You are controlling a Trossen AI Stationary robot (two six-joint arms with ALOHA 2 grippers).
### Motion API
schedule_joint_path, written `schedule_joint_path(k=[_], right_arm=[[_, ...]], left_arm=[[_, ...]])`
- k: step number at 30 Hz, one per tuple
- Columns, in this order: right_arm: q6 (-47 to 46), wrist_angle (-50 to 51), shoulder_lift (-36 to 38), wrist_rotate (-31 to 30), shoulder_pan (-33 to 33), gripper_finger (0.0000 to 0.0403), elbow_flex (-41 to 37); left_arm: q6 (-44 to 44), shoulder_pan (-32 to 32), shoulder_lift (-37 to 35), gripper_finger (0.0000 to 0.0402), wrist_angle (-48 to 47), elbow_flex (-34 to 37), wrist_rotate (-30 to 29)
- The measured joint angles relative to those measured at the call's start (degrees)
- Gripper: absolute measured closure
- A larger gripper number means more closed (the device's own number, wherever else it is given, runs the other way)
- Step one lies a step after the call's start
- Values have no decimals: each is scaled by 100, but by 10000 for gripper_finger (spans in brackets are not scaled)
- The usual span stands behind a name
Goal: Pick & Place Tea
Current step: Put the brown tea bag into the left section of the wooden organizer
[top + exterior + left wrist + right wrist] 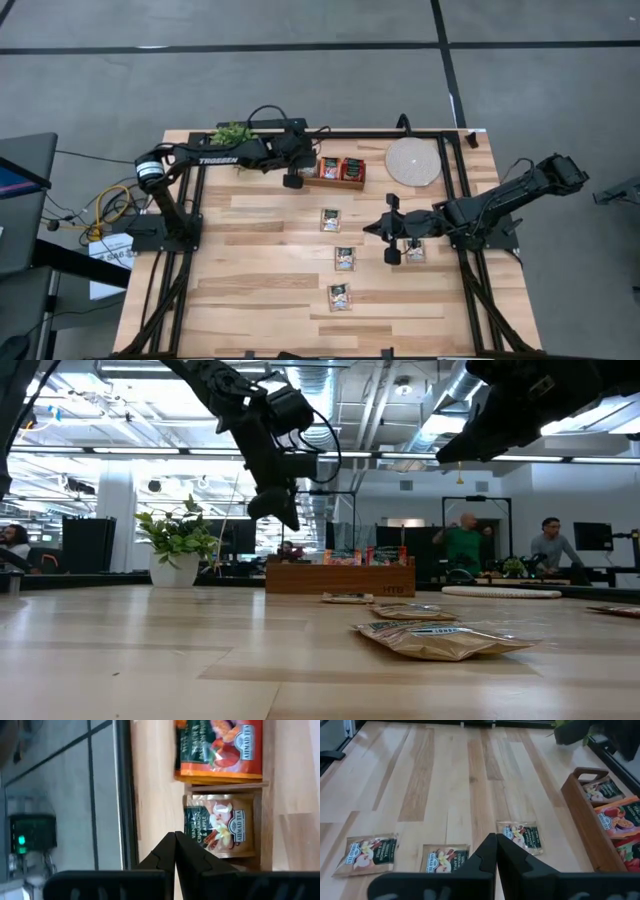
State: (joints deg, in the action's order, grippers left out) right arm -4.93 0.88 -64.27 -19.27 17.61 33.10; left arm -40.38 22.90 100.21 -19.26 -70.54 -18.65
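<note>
Several tea sachets lie flat on the wooden table (pixel 250 300): one (pixel 330 219) near the middle, one (pixel 345 258), one (pixel 340 296) and one (pixel 414 250) under my right arm. More sachets, red-orange (pixel 220 745) and pale (pixel 220 825), sit in the brown tray (pixel 335 186) at the far side. My left gripper (pixel 293 182) hangs shut and empty just off the tray's left end, above the table (pixel 288 518). My right gripper (pixel 371 228) is shut and empty over the table's right half (pixel 496 837).
A round pale disc (pixel 413 160) lies at the far right, beside the tray. A potted plant (pixel 232 132) stands at the far left corner. A black frame (pixel 455 190) runs along the table's sides. People stand in the room beyond the table (pixel 465 545).
</note>
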Motion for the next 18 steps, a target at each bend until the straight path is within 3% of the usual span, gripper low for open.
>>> schedule_joint_path(k=[5, 8, 13, 18], right_arm=[[-320, 284, 0, 273, 0, 400, 0], [-781, 668, -43, 374, 0, 400, 0], [-1107, 973, -131, 382, -5, 400, -4], [-1636, 1752, -133, 389, -102, 400, 7]], left_arm=[[1227, -361, -262, 401, -604, -15, -288], [2182, -673, -369, 401, -1382, -13, 132], [3472, -1173, -407, 401, -2177, -2, 1315], [4003, -1781, -407, 401, -2098, 197, 1475]])
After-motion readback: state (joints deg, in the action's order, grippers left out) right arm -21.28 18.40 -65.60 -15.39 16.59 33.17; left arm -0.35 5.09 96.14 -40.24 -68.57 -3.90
